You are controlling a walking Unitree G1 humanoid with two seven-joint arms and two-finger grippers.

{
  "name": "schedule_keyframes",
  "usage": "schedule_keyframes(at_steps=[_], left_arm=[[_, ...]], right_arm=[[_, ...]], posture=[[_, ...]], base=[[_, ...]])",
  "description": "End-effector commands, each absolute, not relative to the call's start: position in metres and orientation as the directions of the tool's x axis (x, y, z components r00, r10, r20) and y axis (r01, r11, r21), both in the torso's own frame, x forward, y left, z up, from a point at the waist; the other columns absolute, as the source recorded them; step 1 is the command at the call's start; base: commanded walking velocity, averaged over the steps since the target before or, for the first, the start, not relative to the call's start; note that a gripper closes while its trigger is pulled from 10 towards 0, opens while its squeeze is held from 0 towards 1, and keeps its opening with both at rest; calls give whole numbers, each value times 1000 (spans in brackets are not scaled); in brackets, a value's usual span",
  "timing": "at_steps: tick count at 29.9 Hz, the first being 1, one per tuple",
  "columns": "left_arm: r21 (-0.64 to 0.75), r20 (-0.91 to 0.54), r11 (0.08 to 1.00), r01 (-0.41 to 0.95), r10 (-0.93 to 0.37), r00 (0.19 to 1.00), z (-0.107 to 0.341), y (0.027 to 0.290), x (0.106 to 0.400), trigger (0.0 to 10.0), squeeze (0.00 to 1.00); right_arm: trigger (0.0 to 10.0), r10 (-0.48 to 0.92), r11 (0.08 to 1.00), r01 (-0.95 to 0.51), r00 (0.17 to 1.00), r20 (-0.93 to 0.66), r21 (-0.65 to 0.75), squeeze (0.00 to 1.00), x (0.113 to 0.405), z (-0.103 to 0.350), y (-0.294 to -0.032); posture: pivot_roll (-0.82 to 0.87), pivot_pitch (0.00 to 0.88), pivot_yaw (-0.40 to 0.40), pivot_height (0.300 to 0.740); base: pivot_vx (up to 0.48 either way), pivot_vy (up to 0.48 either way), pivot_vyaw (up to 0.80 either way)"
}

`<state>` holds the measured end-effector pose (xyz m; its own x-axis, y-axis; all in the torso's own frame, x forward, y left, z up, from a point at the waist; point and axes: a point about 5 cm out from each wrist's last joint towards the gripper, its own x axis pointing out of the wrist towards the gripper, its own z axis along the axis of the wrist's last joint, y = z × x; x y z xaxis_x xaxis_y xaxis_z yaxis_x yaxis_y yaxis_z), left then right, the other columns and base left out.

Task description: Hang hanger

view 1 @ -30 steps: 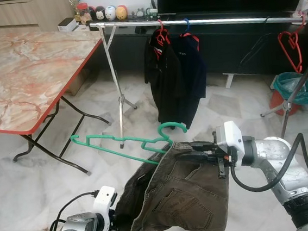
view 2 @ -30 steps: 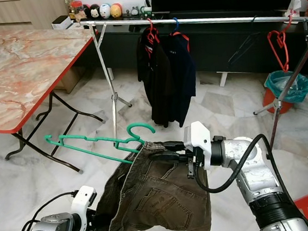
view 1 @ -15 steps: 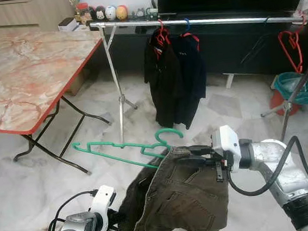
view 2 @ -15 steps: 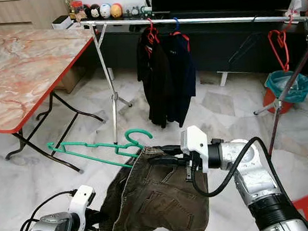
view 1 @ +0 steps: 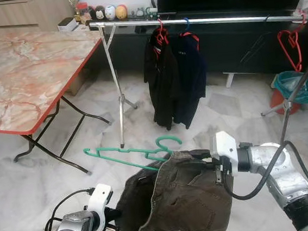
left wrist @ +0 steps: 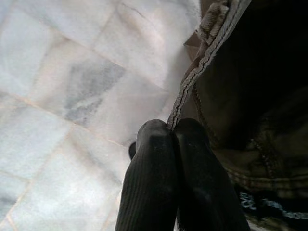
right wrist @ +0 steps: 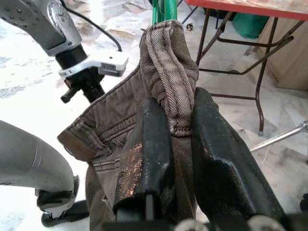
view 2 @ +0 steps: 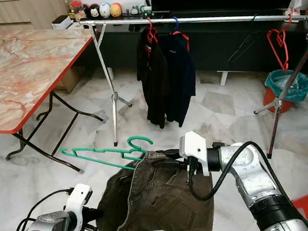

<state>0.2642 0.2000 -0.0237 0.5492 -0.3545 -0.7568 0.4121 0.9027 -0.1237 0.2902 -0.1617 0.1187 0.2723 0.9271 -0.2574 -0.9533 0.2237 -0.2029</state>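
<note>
While both arms reach forward, each end effector (right wrist: pixel 171 120) pinches trousers (view 1: pixel 178 198).

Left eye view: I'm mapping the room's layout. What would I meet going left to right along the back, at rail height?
Marble-top folding table → black jacket on red hanger → navy garment → empty red hanger → teal-lined bin.

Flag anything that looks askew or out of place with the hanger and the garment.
The green hanger sits lopsided: one arm sticks far out of the brown trousers toward the robot's left, tilted, hook off the rail. The trousers sag bunched between the left gripper and right gripper, each pinching the waistband.
</note>
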Motion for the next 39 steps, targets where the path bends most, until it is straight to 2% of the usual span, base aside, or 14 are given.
schedule_keyframes(at_steps=[1,7,8,9,10,11,17,19,29,34,39], left_arm=[[-86,-735,911,403,-331,592,-15,205,274,0,0],[-53,-723,919,390,-305,620,-11,209,278,0,0],[-20,-726,927,375,-271,633,-9,212,280,1961,0],[-2,-728,931,366,-252,637,-9,214,280,1961,0],[14,-730,934,357,-235,642,-9,216,280,4471,0],[18,-729,940,342,-222,648,-9,217,281,10000,0],[60,-729,942,330,-184,659,-7,222,282,10000,0],[70,-734,939,336,-179,655,-8,223,281,10000,0],[75,-747,929,363,-189,637,-8,224,281,10000,0],[82,-754,920,384,-195,628,-8,223,280,10000,0],[101,-759,914,392,-184,624,-8,225,280,10000,0]], right_arm=[[10000,907,216,-944,288,-306,-249,0,293,118,-165],[10000,895,230,-937,310,-320,-263,0,294,115,-167],[10000,896,229,-938,308,-320,-261,0,293,114,-167],[10000,896,223,-940,303,-325,-260,0,293,114,-167],[10000,895,215,-941,297,-333,-260,0,292,113,-167],[10000,889,201,-943,289,-355,-265,0,291,111,-168],[10000,846,161,-946,279,-454,-281,0,287,101,-178],[10000,785,95,-951,253,-565,-295,0,282,90,-186],[10000,690,37,-938,274,-670,-346,0,284,76,-189],[10000,677,45,-933,292,-675,-358,0,286,75,-190],[10000,622,-7,-924,295,-725,-382,0,286,70,-196]], posture=[[86,11,24,740],[86,11,24,740],[89,11,26,740],[89,11,26,740],[87,11,26,740],[87,11,26,740],[85,9,23,740],[82,3,22,740],[87,0,20,740],[88,0,19,740],[87,0,21,740]], base=[[0,0,0],[0,0,0],[0,0,0],[0,0,0],[0,0,0],[0,0,0],[0,0,0],[0,0,0],[0,0,0],[0,0,0],[0,0,0]])
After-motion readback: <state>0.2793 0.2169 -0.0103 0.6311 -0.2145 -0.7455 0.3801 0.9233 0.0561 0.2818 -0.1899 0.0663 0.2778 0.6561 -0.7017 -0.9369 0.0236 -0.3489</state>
